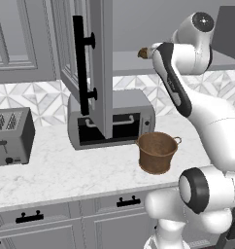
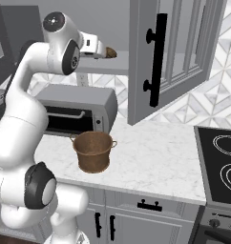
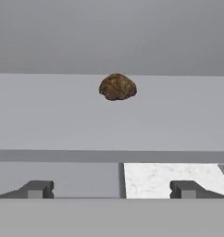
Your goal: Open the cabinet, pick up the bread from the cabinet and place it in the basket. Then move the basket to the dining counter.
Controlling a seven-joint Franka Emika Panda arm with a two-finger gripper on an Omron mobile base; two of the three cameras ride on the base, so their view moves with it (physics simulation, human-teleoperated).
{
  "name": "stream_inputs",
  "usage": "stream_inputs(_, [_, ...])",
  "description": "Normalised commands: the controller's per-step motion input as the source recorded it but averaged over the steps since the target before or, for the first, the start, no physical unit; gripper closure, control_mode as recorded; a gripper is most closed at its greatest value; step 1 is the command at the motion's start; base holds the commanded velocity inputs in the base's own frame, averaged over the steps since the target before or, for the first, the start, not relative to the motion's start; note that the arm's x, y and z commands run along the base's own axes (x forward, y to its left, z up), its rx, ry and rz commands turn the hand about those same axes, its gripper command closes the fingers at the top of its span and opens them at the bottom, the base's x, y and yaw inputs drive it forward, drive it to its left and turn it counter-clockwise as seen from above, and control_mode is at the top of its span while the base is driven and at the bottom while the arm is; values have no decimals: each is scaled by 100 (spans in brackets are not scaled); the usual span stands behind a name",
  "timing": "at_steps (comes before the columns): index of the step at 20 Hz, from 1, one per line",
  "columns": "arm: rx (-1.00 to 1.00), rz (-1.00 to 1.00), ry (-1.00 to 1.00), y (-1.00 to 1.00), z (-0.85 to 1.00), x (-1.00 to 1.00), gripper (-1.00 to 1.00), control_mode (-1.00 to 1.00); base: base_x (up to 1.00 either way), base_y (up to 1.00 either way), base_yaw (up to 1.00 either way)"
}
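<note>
Arm (image 1: pixel 207 126) raised high w/ elbow bent, forearm reaching fwd at upper shelf height. Gripper (image 3: pixel 111 190) level, jaws spread wide apart, nothing btwn the fingertips (image 3: pixel 37 189).

Both base cameras are looking forward and down from behind the arm, sharing the worktop (image 1: pixel 66 170) and basket (image 1: pixel 157 151); the hand camera is facing the cabinet shelf (image 3: pixel 112 120) closely.

rough brown bread (image 3: pixel 117 87), woven basket (image 1: pixel 157 151), matt grey cabinet (image 3: pixel 63 115) shelf
</note>
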Motion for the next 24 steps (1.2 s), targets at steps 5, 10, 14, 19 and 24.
stream_inputs(5, [0, 0, 0, -1, -1, 28, -100, -100, 0, 0, 0])
stream_inputs(10, [0, 0, 0, -1, -12, 26, -100, -100, 0, 0, 0])
stream_inputs(14, [0, 0, 0, 0, -15, 33, -100, -100, 0, 0, 0])
stream_inputs(19, [0, 0, 0, -1, -5, 39, -100, -100, 0, 0, 0])
stream_inputs(24, [0, 0, 0, -2, -1, 26, -100, -100, 0, 0, 0])
